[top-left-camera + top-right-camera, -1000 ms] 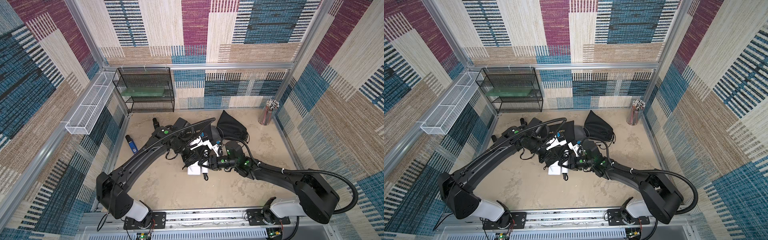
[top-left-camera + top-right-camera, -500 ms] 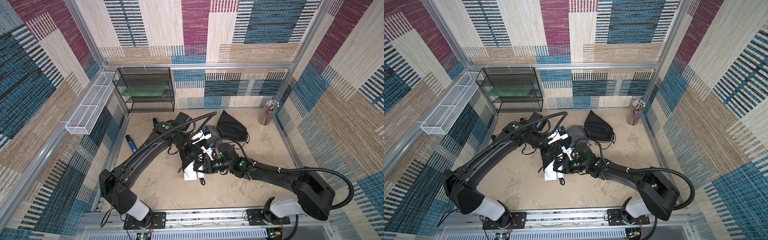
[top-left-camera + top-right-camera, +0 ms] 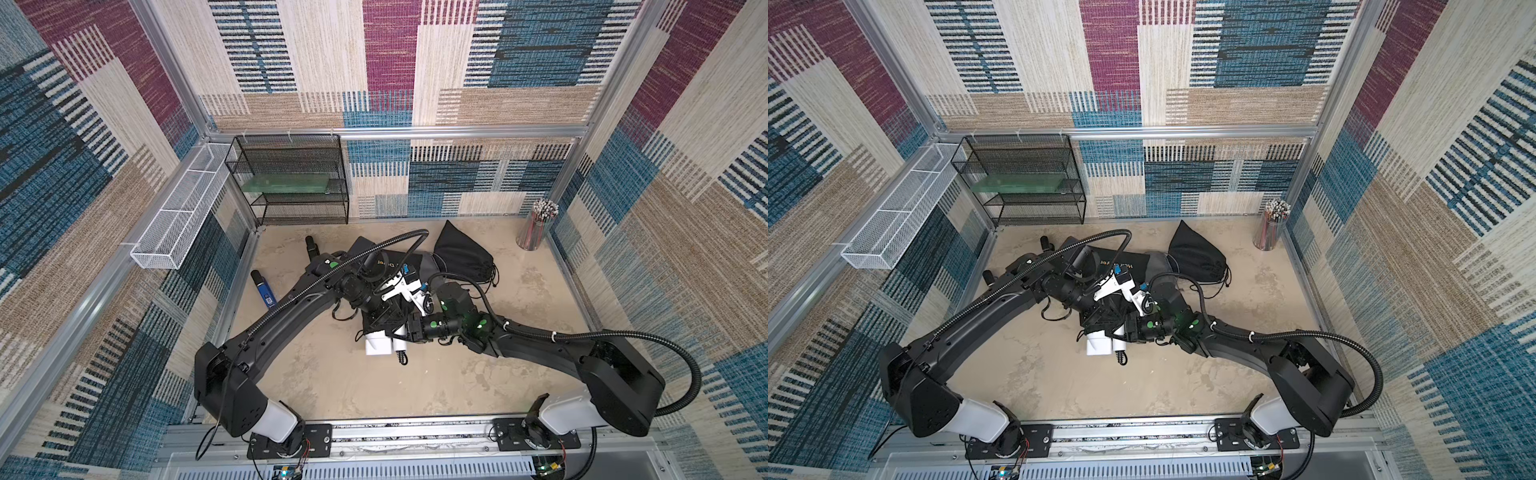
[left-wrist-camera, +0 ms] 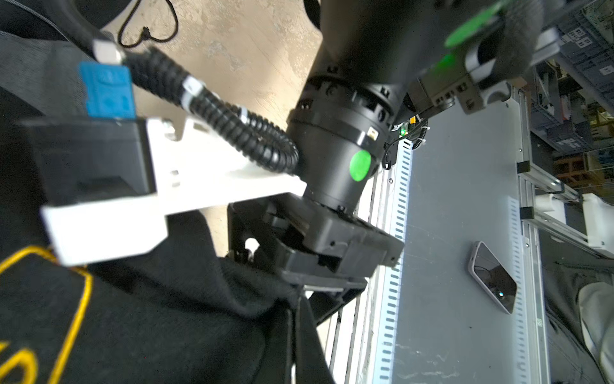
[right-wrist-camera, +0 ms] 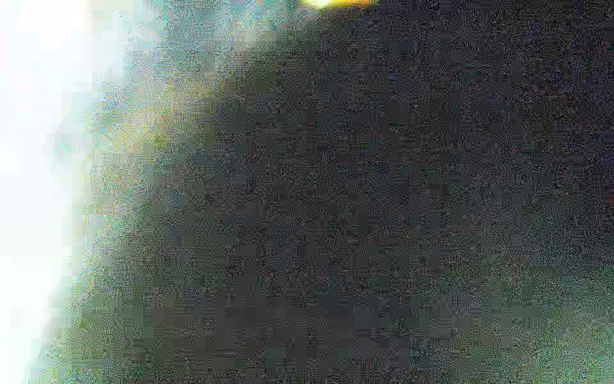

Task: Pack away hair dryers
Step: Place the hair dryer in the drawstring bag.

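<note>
The white hair dryer (image 3: 377, 344) is lying near the middle of the table (image 3: 332, 386), its fat end sticking out toward the front rail from under a black pouch (image 4: 166, 316) with yellow print that is covering the rest of it; a ribbed black cord end (image 3: 401, 357) is poking out just beside it; both arms are meeting over this spot; the left gripper (image 3: 384, 321) is bearing down on the pouch with its jaws fully closed, though whether fabric is pinched between them is not showing; the right gripper (image 3: 406, 332) is reaching in from the opposite side, just beside the white body, its fingers hiding in the fabric, standing partly open, but whether it is gripping the dryer I cannot tell; the right wrist view is giving only dark blur with a bright strip along one edge; a bulging black drawstring bag (image 3: 461, 255) is sitting toward the back wall, with a grey pouch (image 3: 424, 262) touching it; a blue stick gadget (image 3: 262, 289) is lying near the left wall, well apart from the dryer; a black stick gadget (image 3: 311, 245) is lying in front of the black wire rack (image 3: 291, 178); a cup of sticks (image 3: 538, 224) is standing upright in the back right corner
</note>
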